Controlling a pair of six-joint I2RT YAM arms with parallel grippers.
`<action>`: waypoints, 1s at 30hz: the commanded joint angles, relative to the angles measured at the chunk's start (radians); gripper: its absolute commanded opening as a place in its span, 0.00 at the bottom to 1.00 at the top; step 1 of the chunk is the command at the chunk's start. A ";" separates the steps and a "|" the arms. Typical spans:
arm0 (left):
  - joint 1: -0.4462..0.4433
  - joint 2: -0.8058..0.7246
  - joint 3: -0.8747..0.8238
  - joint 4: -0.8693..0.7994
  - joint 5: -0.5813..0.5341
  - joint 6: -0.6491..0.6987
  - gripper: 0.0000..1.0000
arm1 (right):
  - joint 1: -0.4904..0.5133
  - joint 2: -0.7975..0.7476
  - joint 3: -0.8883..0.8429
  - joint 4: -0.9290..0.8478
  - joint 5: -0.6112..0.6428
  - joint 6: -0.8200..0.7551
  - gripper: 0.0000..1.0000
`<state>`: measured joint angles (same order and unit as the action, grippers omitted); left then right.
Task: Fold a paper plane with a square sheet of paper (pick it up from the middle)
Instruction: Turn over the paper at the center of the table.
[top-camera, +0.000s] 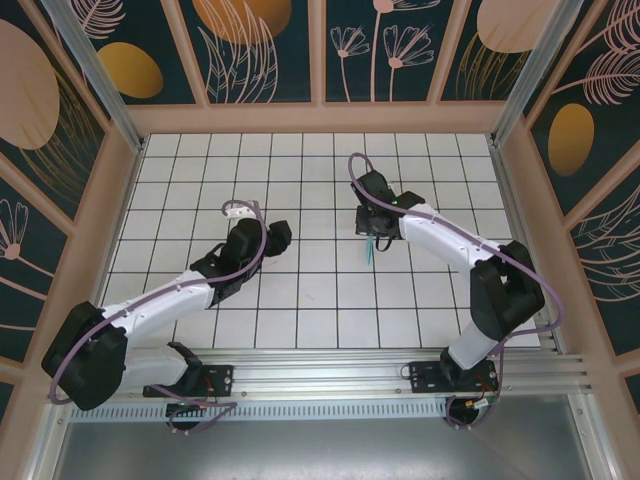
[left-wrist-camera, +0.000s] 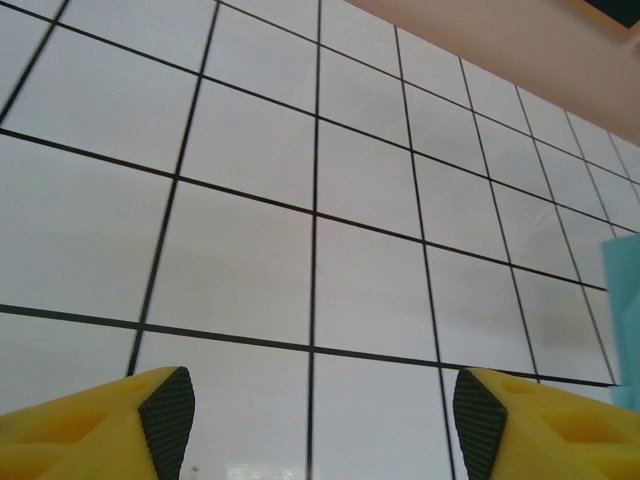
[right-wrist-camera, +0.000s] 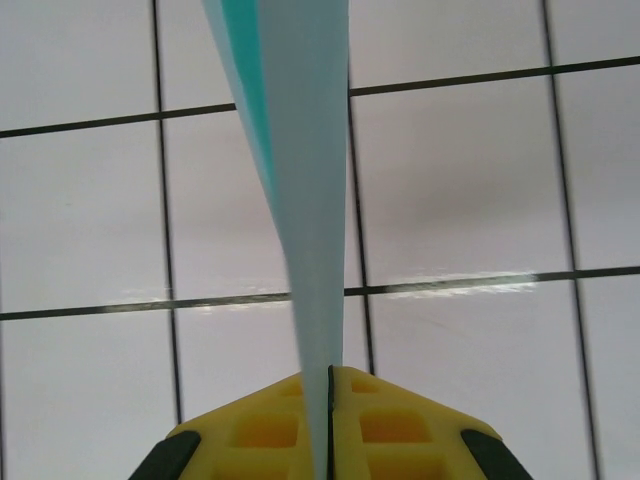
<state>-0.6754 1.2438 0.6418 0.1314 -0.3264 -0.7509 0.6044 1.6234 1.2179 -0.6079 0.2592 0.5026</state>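
Paper plane (right-wrist-camera: 300, 150): pinched edge-on in right gripper (right-wrist-camera: 330, 420), reaching out over the tiled table (right-wrist-camera: 480, 180).
Right jaws: I see them closed flat on it.
Left gripper (left-wrist-camera: 320, 410): jaws wide, holding nothing, above the table.

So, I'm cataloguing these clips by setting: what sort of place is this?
Likely a purpose-built robot test booth: white grid-tiled tabletop, leaf-patterned wall panels, aluminium mounting rail at the near edge.
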 joint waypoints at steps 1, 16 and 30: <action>-0.006 -0.017 -0.009 0.033 -0.067 0.038 0.72 | 0.020 0.003 0.044 -0.125 0.102 -0.001 0.10; 0.055 -0.112 -0.048 0.043 -0.134 -0.004 0.99 | 0.104 0.242 0.308 -0.387 0.285 0.021 0.07; 0.115 -0.268 -0.149 -0.015 -0.162 -0.119 0.99 | 0.214 0.518 0.487 -0.421 0.226 0.109 0.10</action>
<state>-0.5682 1.0252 0.5308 0.1417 -0.4423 -0.8200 0.8101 2.0975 1.6592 -0.9829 0.5007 0.5755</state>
